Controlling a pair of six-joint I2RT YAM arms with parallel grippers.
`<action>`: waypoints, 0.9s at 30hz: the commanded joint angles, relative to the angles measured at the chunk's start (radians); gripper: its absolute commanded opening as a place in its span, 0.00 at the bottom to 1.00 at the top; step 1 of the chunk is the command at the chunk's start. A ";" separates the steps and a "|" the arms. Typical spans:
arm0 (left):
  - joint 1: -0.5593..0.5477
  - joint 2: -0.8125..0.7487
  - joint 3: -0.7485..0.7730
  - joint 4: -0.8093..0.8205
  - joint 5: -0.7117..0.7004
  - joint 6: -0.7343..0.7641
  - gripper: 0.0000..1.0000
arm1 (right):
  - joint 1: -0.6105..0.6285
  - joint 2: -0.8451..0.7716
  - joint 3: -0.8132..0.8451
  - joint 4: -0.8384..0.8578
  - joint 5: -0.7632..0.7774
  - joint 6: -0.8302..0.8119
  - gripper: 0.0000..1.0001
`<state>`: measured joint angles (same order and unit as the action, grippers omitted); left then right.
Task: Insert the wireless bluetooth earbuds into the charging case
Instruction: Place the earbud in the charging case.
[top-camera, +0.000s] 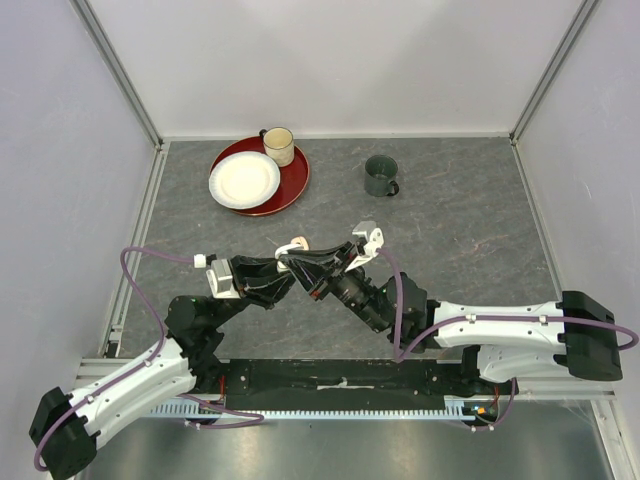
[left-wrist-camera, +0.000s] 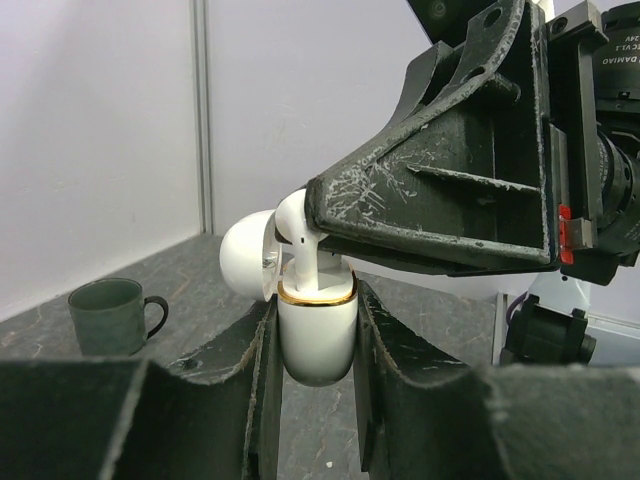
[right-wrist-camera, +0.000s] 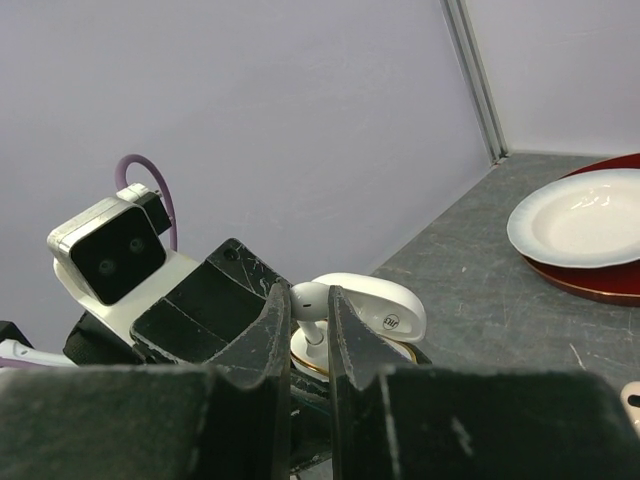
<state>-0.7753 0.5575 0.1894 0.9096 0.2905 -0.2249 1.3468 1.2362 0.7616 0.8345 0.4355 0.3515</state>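
Observation:
A white charging case (left-wrist-camera: 316, 335) with a gold rim is held upright off the table, its lid (left-wrist-camera: 245, 255) swung open to the left. My left gripper (left-wrist-camera: 315, 296) is shut on the case body, one finger on each side. A white earbud (left-wrist-camera: 298, 222) is pinched by its head in my right gripper (right-wrist-camera: 308, 300), which is shut on it from above. The stem of that earbud (right-wrist-camera: 312, 302) reaches down into the case's mouth (right-wrist-camera: 308, 358), with the open lid (right-wrist-camera: 378, 305) beside it. In the top view the two grippers meet at mid-table (top-camera: 298, 264).
A red plate (top-camera: 292, 185) holding a white dish (top-camera: 244, 180) and a cream mug (top-camera: 279, 146) stands at the back left. A dark green mug (top-camera: 381, 176) stands at the back right. A small pale peach item (right-wrist-camera: 632, 398) lies cut off at the frame's edge.

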 joint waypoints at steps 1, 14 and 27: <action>0.001 -0.022 0.018 0.066 -0.016 0.015 0.02 | 0.018 0.005 0.018 -0.083 0.032 -0.026 0.00; 0.002 -0.044 0.004 0.069 -0.059 0.029 0.02 | 0.037 -0.006 0.036 -0.181 0.103 -0.072 0.00; 0.002 -0.044 0.013 0.071 -0.070 0.045 0.02 | 0.051 -0.017 0.044 -0.198 0.126 -0.095 0.00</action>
<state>-0.7757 0.5293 0.1753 0.8680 0.2707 -0.2150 1.3907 1.2266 0.7883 0.7238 0.5362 0.2913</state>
